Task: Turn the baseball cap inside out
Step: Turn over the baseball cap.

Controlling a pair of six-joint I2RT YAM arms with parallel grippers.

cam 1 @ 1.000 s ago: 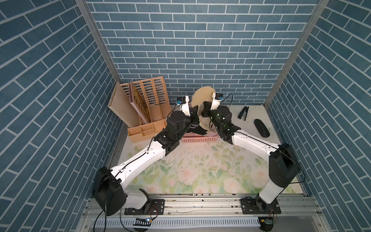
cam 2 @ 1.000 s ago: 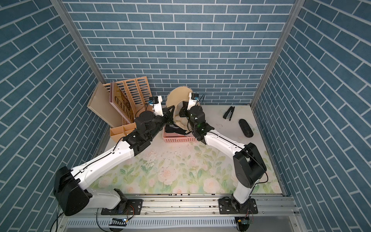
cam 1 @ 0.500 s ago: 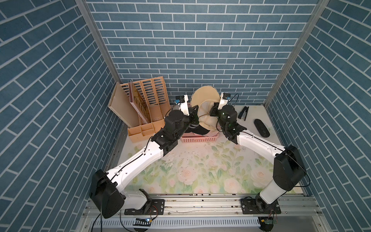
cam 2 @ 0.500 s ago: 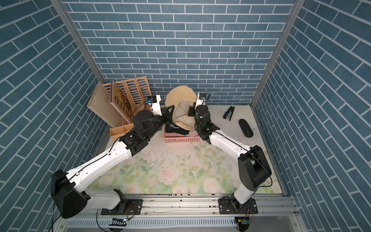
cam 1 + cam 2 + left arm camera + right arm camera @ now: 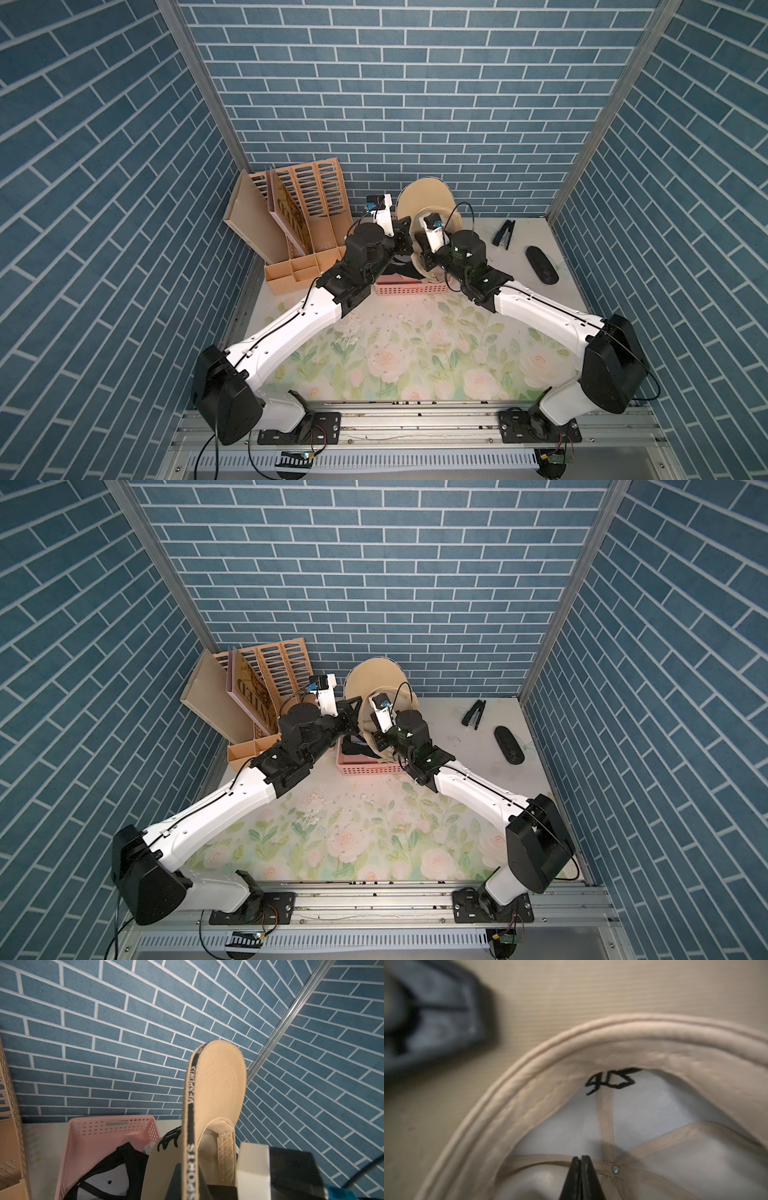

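Swinging back from its outward reach of half a second ago, the right arm (image 5: 540,311) now has its wrist tucked into the hollow of the baseball cap (image 5: 424,203), which has stayed upright at the rear of the bench (image 5: 415,357). Most of the floral bench lies open in front of both arms, and the clutter keeps to the back wall. At left rear a tan file organiser (image 5: 309,216) leans just beside the left arm (image 5: 299,324). At right rear a stapler (image 5: 504,233) and a black oval object (image 5: 541,264) lie well apart from the cap. The cap stands over a pink basket (image 5: 399,289), brim uppermost; whether it touches the basket I cannot tell.

In both top views wrists and cap hide the tips of the jaws. The left wrist view shows the left jaws, cut off at the frame's border, clamped on the brim's edge along its black lettered band (image 5: 191,1105). A black-and-grey cap (image 5: 108,1176) lies in the basket. The blurred right wrist view shows the right jaws pressed together inside the crown, tips at a seam tape beside the button rivet (image 5: 615,1168). Whether they pinch the tape I cannot tell.

Both arms stretch forward and inward, wrists nearly meeting at the cap.
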